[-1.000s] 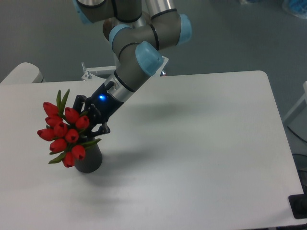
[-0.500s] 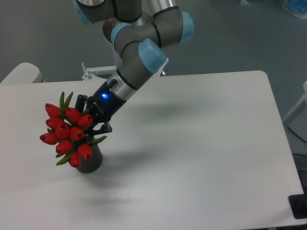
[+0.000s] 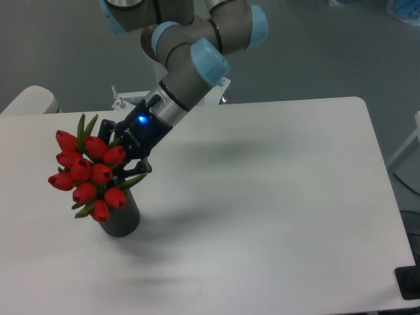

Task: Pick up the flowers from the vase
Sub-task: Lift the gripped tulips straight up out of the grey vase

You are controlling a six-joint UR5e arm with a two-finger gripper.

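Red tulip buds with green leaves, the flowers (image 3: 88,176), fill the left of the frame, stems down in a dark grey matte cylindrical vase (image 3: 121,216) below them. My gripper (image 3: 128,165) sits at the bunch's right edge; I judge its jaws closed on the stems, contact hidden. Bunch axis tilts up-left. I count ten buds, one vase.

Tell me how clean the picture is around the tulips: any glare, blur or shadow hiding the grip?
Fixed camera: even, soft light with no glare on the white table; the red tulips are slightly soft but readable; the dark vase throws a faint shadow to its right; a blue light glows on the wrist; the black pincer blends into leaves and shadow, so its hold on the stems is hard to read.
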